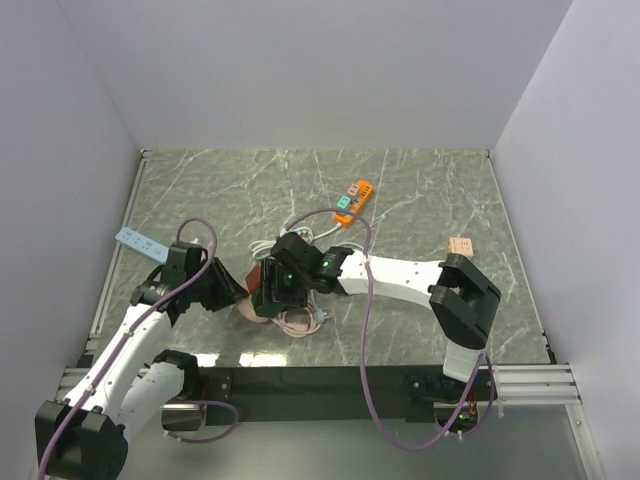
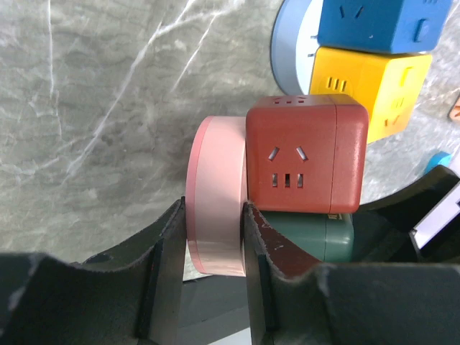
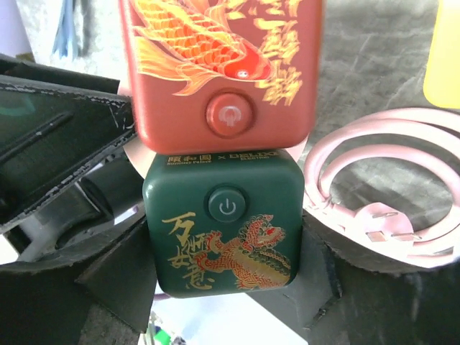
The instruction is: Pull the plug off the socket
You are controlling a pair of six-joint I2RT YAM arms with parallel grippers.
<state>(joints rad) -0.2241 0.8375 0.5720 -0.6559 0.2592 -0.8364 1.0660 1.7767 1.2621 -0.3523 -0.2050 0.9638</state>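
a: where are the plug and socket sitting?
b: the green cube (image 3: 224, 233) is pressing flush against the red cube (image 3: 223, 65), face to face, toward the near side of the counter (image 1: 230, 190). the right claw (image 3: 223, 267) is grasping the green cube by its two sides.
a: and the other arm?
b: the left claw (image 2: 213, 213) is clenching the pink disc (image 2: 215, 180) that is sitting against the red cube's side, one finger on each flat face.
a: is any writing showing?
b: the green cube is showing a power-symbol button, a gold dragon and large gold chinese brush characters. a thin gold line above the button is ending in "x delixi"; the print under it is too small to read. the red cube is carrying an orange koi, gold characters cut off by the frame edge, and its own power-symbol button.
a: what is lying around them?
b: a coiled pink cable (image 3: 381, 180) with its plug is lying just beside the green cube. a blue cube (image 2: 377, 21) and a yellow cube (image 2: 370, 83) are sitting together near the red one. an orange power strip (image 1: 357, 195) is lying farther back.
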